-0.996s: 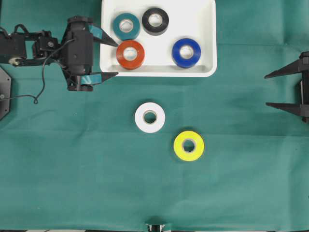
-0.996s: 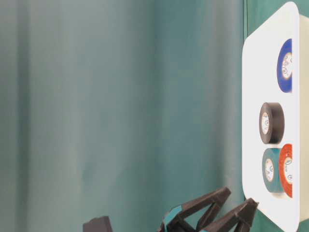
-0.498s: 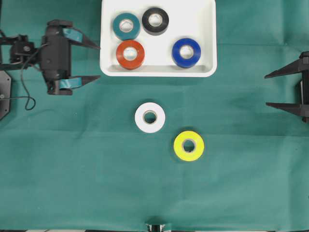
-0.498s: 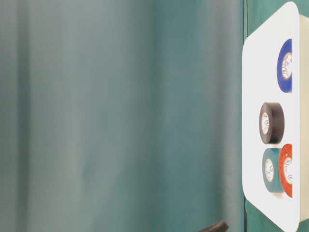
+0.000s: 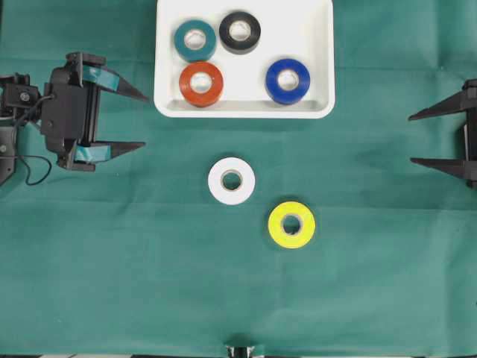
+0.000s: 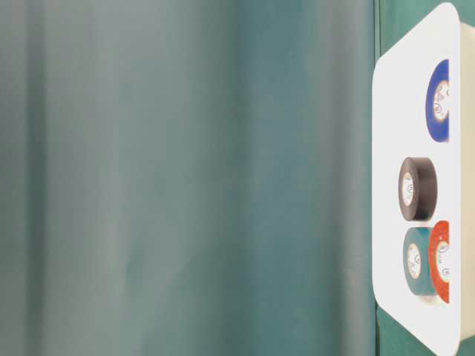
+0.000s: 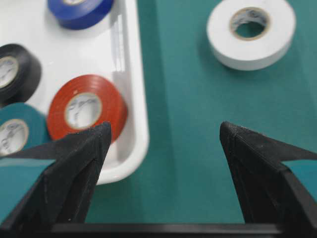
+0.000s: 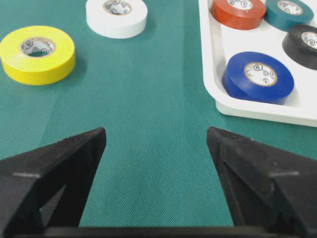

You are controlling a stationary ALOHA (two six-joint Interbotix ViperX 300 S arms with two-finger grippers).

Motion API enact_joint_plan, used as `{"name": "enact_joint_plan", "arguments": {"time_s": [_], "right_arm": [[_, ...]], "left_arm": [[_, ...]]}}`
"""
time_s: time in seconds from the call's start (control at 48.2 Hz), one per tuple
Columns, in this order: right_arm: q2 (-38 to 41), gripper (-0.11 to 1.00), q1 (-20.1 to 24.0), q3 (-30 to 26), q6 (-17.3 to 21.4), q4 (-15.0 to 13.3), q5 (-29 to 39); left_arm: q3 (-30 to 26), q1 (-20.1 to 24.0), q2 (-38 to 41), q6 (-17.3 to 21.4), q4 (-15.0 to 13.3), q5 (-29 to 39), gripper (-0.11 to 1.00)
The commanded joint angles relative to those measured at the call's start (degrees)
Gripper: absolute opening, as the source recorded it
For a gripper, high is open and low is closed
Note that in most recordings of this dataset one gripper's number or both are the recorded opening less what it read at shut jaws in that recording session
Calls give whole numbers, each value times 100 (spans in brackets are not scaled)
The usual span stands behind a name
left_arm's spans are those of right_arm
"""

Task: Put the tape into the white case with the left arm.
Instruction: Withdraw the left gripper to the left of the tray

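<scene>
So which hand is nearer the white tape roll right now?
Left. The left hand sits left of the white tape roll, slightly above it in the overhead view; the right hand waits at the far right edge.

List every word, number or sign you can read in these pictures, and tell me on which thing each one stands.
None can be read.
Blue tape: dark print on the core's paper ring, too small to read.
Yellow tape: the same kind of print, blurred.
White tape: marks on the core, too small.
Red tape: faint script on the core, blurred.
Black tape: small marks on the core, unreadable.
White case, cloth: no text.
</scene>
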Motion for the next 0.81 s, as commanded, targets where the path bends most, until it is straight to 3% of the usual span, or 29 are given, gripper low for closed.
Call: {"name": "enact_joint_plan", "arguments": {"time_s": [0.0,0.789], "right_arm": [[35,86,-9,-62,9,0,-53],[35,86,-9,-62,9,0,-53]], "left_arm": [[-35,-149,-53,-9,-18,-44,91],[-114,-413,35,-9,-9,-176,91]]}}
